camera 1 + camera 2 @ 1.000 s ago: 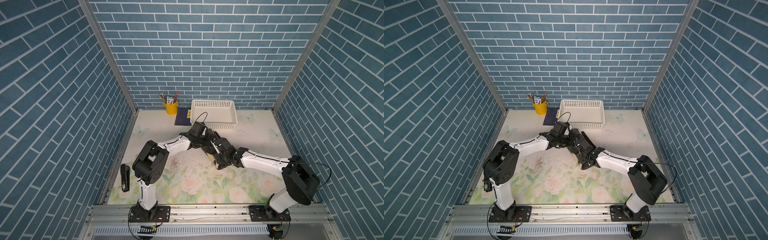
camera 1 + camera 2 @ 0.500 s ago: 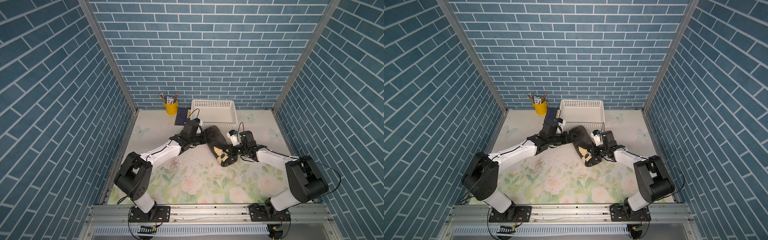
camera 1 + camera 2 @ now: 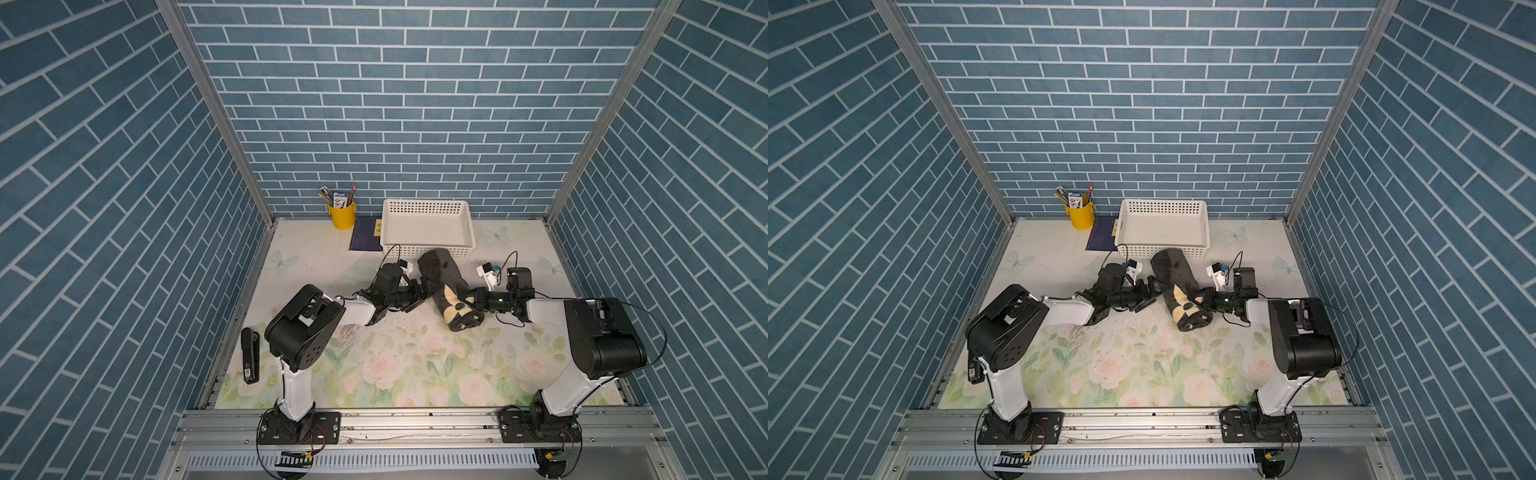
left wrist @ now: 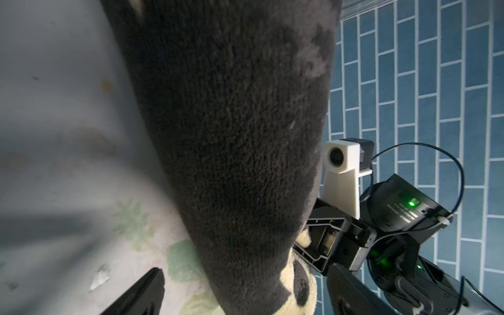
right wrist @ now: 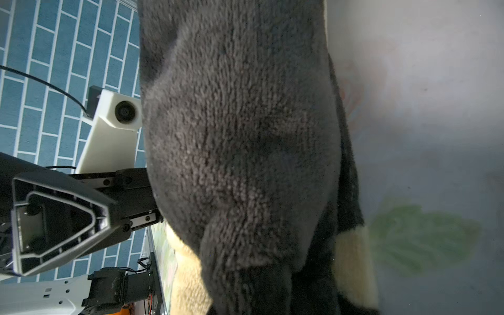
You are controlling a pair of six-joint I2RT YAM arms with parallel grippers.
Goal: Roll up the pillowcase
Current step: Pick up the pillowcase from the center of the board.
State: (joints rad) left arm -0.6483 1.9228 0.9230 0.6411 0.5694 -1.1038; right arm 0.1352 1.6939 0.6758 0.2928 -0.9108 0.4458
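Left wrist view is mostly filled by the pillowcase [image 4: 231, 136], a thick roll of dark plush with a cream patch at one end, lying on the flowered surface [image 4: 68, 163]. Beyond the roll, one finger [image 4: 321, 237] of the right gripper meets the cloth at that cream patch.

In both top views the pillowcase [image 3: 440, 274] [image 3: 1173, 270] lies slantwise in the middle of the surface [image 3: 395, 365]. Its far end is just in front of the basket [image 3: 428, 250], and its near end, with the cream flower, angles toward the robot's right.

The left gripper [image 3: 419, 294] [image 3: 1148, 296] is at the roll's left flank with its jaws spread wide, not closed on the cloth. The right gripper [image 3: 478, 297] [image 3: 1204, 300] is against the opposite flank by the cream motif. I cannot tell whether it pinches the plush or only rests against it.

Right wrist view shows the plush [image 5: 240, 136] close up, with a finger [image 5: 54, 218] of the left gripper behind it.

At the back wall a yellow cup [image 3: 342, 216] holds pens, and a dark blue book [image 3: 365, 239] lies flat just beside the basket.
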